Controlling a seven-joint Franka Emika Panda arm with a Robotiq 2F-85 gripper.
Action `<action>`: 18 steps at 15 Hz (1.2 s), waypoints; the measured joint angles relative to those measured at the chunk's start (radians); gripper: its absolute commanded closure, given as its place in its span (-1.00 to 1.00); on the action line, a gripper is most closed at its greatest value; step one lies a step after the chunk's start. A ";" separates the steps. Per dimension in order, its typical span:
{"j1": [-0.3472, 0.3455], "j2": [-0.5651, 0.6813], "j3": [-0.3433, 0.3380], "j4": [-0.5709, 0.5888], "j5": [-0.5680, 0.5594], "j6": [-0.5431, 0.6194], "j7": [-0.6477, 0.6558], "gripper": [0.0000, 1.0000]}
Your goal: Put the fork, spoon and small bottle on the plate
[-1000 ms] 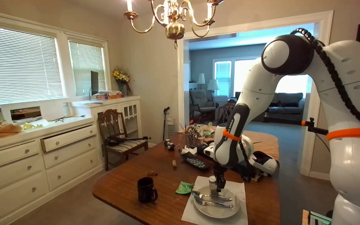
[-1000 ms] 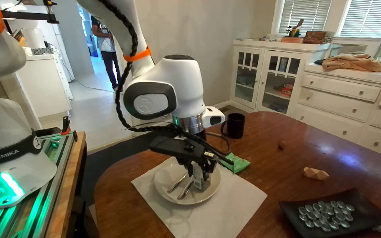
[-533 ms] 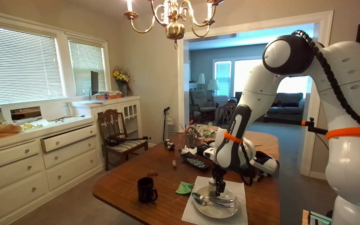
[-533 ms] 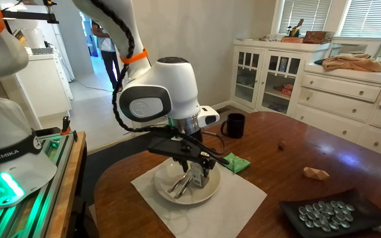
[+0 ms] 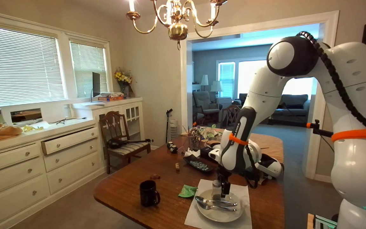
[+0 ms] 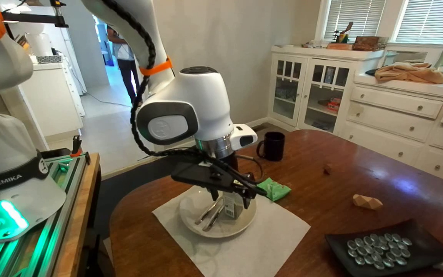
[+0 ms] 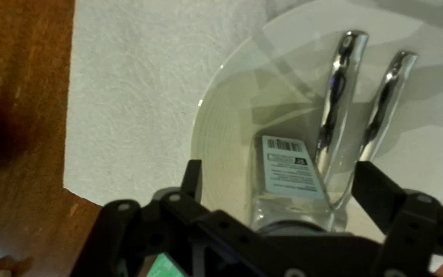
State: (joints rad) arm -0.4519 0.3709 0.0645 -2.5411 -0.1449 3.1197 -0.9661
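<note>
The small bottle (image 7: 290, 169) stands upright on the white plate (image 6: 190, 209), its barcode label showing in the wrist view. My open gripper (image 7: 279, 173) straddles it, with a gap to the fingers on either side. The gripper's own body hides the bottle's cap in the wrist view. Beside the bottle lie the spoon (image 5: 201, 199) and the fork (image 5: 204, 206), both on the plate; the fork's tines are too small to make out. Two shiny handles (image 7: 338, 92) show in the wrist view, their heads hidden, so I cannot tell which is which.
Under the plate is a pale placemat (image 6: 244, 250). Near it are a green packet (image 6: 275, 189) and a black mug (image 6: 273, 146). Farther off lie a wooden block (image 6: 367, 201), a black dish (image 6: 340, 246) of glass beads and a white headset (image 5: 269, 165).
The fingers have spread apart and let go of the bottle, which stays standing on the plate. The arm has shifted slightly. The utensil handle closest to the bottle has moved a little.
</note>
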 measured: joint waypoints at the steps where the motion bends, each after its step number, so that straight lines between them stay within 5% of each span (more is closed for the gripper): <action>1: 0.016 -0.004 -0.027 0.000 -0.001 0.018 0.009 -1.00; 4: 0.025 -0.025 -0.053 -0.013 -0.001 0.073 0.049 -1.00; 6: -0.038 -0.048 0.027 -0.036 0.020 0.086 0.063 -1.00; 12: -0.400 -0.061 0.501 -0.098 0.125 0.086 0.168 -1.00; 18: -0.863 -0.106 0.962 -0.102 0.275 0.086 0.294 -1.00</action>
State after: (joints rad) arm -1.3145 0.2653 1.0261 -2.6433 0.1299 3.2062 -0.6719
